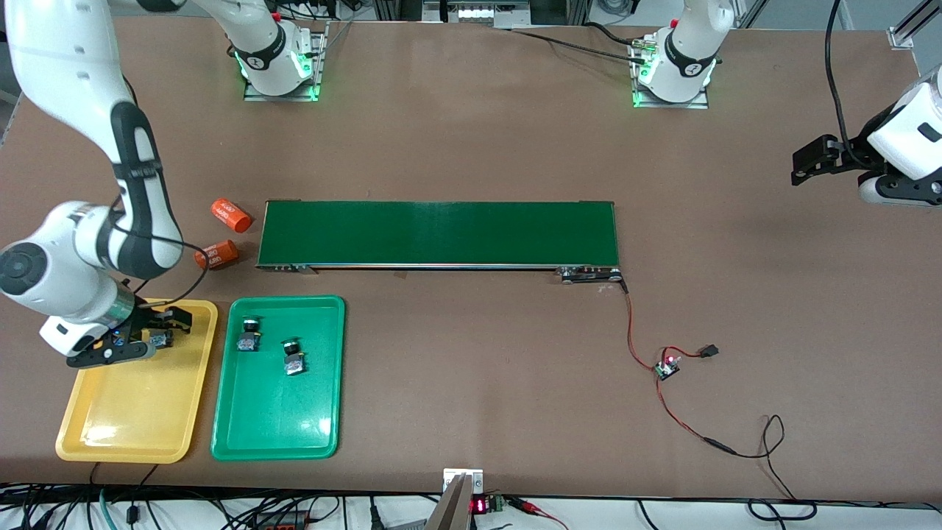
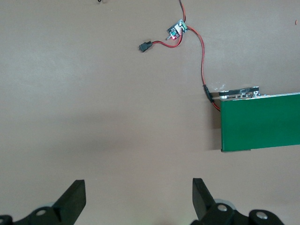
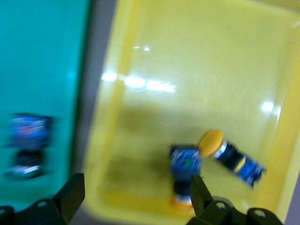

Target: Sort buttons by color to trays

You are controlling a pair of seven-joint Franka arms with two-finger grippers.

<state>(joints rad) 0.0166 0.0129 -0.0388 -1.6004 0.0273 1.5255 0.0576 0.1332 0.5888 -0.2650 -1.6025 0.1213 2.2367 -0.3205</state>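
The brown desk (image 1: 478, 147) carries a long dark green conveyor belt (image 1: 438, 233) across its middle. Nearer to the front camera, toward the right arm's end, the yellow tray (image 1: 125, 434) and the green tray (image 1: 276, 427) are laid side by side, just apart.

The right end effector (image 1: 151, 331) is seen low over the yellow tray's end nearest the belt, its fingers spread and grasping nothing. In the right wrist view, two yellow-capped buttons (image 3: 185, 171) (image 3: 234, 157) are seen lying in the yellow tray (image 3: 187, 61), touching or nearly touching one another, close to the tray's wall.

The left end effector (image 2: 138, 201) is held up over bare desk at the left arm's end, released and empty; this arm is waiting.

Two green-capped buttons (image 1: 249, 336) (image 1: 294, 358) are seen in the green tray, slightly apart. Two orange cylinders (image 1: 231, 214) (image 1: 216, 255) lie on the desk beside the belt's end. A small circuit board (image 1: 667, 366) with red wiring lies near the belt's other end.
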